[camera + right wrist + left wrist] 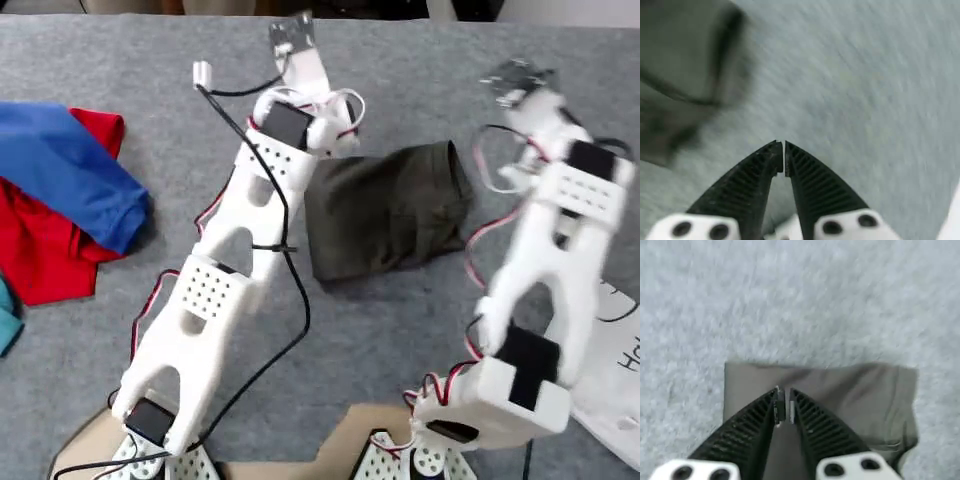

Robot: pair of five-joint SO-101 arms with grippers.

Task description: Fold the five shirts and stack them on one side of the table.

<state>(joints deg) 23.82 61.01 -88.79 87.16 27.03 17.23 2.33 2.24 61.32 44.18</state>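
Folded shirt (390, 210) lies centre, loose shirts (60, 200) piled at left

Left tool (784, 407) and right tool (784, 159), jaws together on each; both arms out forward.

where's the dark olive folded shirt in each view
high view: dark olive shirt mid-table, between the two arms.
left wrist view: shirt under the left tool, its edge just beyond the tips.
right wrist view: shirt blurred, off to one side of the right tool.
shared landmark: grey table cover around it.
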